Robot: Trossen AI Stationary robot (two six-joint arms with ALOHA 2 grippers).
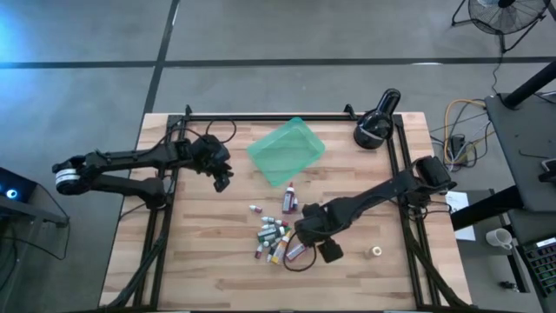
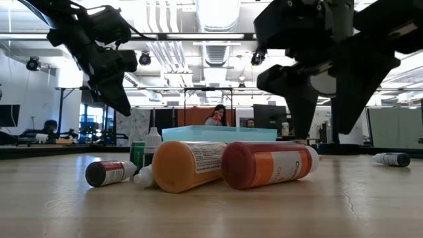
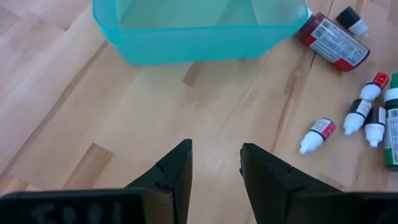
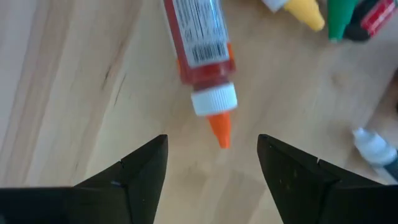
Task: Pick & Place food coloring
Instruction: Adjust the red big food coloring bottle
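My right gripper (image 1: 304,251) hangs over the food coloring (image 1: 276,236), fingers spread wide and empty, the nozzle of a red bottle (image 4: 202,46) lying between them in the wrist view. The bottles lie scattered near the middle of the table (image 1: 200,261), toward its front edge; one dark bottle (image 1: 289,198) lies just beside the teal tray (image 1: 287,149). My left gripper (image 1: 222,180) hovers left of the tray, fingers (image 3: 177,174) parted, holding nothing.
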